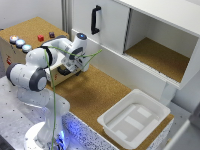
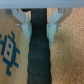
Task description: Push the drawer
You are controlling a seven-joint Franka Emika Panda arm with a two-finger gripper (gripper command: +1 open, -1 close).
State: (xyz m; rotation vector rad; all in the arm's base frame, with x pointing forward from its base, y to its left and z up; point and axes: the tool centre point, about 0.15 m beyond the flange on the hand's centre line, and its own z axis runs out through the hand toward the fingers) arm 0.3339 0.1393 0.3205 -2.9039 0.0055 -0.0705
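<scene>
so going from the exterior view's left: the wooden box with the cork top sits at the far left corner of the bench, with a row of round lit buttons along its near edge and a red block plus a darker one further back. the drawer is on the side of that box facing the exterior view's right, low down, and mostly hidden behind the arm, so i can't tell how far out it sits.

the arm has its base at the lower left, bulky white joints stacked up, then it folds over and reaches toward the box, with the wrist angled down. the hand ends up right at the drawer front, low, near the cork surface.

in the wrist view the two light fingers sit either side of a dark ribbed bar, which looks like the drawer handle. the hand is clenched around that bar, fingers pressed close against both sides. pale wood with a blue printed pattern on one side of it, cork on the other.

further right in the exterior view: white cabinet door with a tall black handle, an open cork-floored compartment, and a white plastic tub on the bench near the front right corner, well apart from the hand.
</scene>
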